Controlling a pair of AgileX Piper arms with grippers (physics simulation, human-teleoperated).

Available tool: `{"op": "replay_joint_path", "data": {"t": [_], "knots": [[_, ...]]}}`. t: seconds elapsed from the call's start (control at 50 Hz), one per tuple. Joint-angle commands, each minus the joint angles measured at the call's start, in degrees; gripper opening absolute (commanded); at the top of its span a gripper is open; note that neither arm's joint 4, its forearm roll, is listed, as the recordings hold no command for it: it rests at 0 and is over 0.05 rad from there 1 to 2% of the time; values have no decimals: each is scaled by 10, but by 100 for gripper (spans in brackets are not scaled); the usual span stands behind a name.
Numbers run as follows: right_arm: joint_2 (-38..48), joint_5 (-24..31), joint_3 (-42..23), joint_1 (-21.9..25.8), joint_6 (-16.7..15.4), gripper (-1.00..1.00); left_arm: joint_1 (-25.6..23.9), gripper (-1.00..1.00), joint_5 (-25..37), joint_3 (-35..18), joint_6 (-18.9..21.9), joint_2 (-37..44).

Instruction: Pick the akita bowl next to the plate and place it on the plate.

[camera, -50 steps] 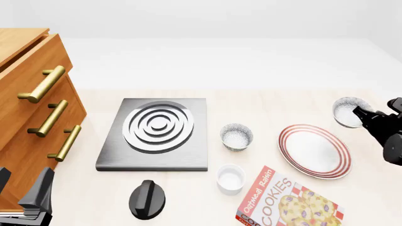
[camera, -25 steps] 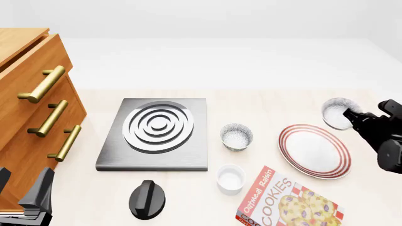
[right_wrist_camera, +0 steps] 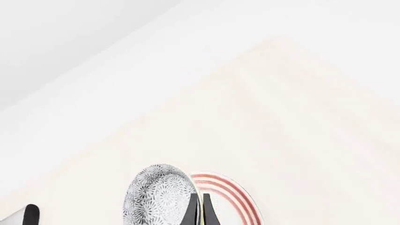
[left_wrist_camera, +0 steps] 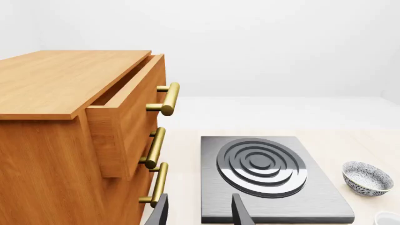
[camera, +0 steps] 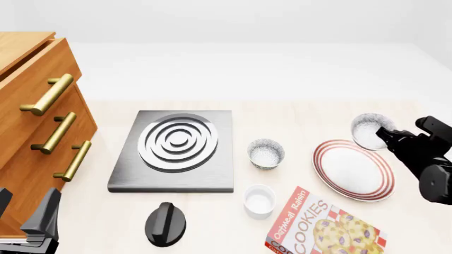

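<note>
At the right of the front view, the right gripper (camera: 385, 133) pinches the rim of the akita bowl (camera: 369, 130), tilted above the upper edge of the red-ringed plate (camera: 353, 170). At lower left, the left gripper (left_wrist_camera: 198, 213) sits spread.

The akita bowl (camera: 370, 130), pinched at its rim by the right gripper (camera: 385, 133), has been carried leftward from beyond the plate's (camera: 353, 170) far right edge to just above its far rim.
</note>
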Motion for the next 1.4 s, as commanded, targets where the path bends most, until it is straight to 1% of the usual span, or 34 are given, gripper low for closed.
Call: {"op": "replay_joint_path", "data": {"t": [0.02,0.3,0.76,1.4], "knots": [[-21,-1,17,17,0,-100,0,100,0,0,0,0],[-14,-16,32,29,-4,-100,0,100,0,0,0,0],[40,-59,46,41,-13,-100,0,100,0,0,0,0],[98,-88,41,36,-23,-100,0,100,0,0,0,0]]}}
